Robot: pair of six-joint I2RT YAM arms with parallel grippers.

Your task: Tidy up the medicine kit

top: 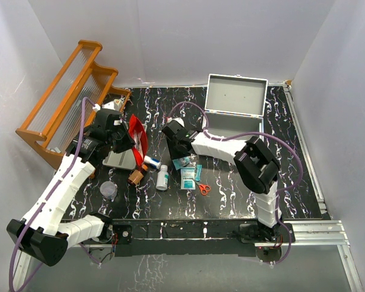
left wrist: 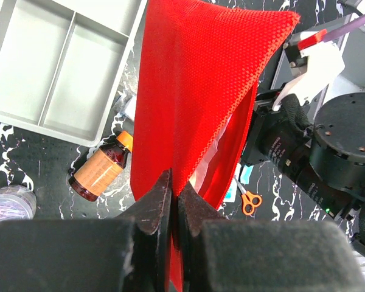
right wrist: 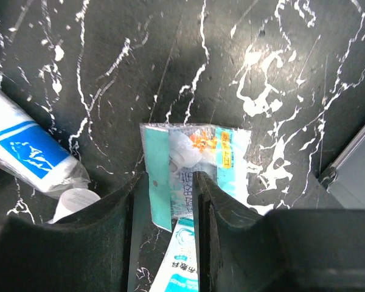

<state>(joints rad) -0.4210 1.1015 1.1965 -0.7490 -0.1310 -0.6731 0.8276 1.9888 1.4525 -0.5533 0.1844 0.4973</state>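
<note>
The medicine kit point(top: 236, 98) is a silver-grey metal case standing open at the back right, its lid upright; a corner of it point(right wrist: 353, 164) shows in the right wrist view. My left gripper point(top: 129, 141) point(left wrist: 175, 191) is shut on an edge of the red fabric pouch point(top: 137, 137) point(left wrist: 201, 79), which hangs lifted with its mouth gaping. My right gripper point(top: 181, 157) point(right wrist: 167, 176) is low over a teal plastic packet point(top: 184, 162) point(right wrist: 194, 152) lying flat on the black table. Its jaws stand apart, one at the packet's left edge, the other over its middle.
A shallow grey tray point(top: 118, 159) point(left wrist: 55, 61) lies under the pouch. Nearby are a brown bottle point(top: 137, 176) point(left wrist: 100, 167), a white bottle point(top: 162, 177), a blue-labelled tube point(top: 151, 161) point(right wrist: 24, 149), orange scissors point(top: 203, 187) point(left wrist: 250, 201), more packets point(top: 188, 177), a cup point(top: 109, 190). A wooden rack point(top: 67, 97) stands back left.
</note>
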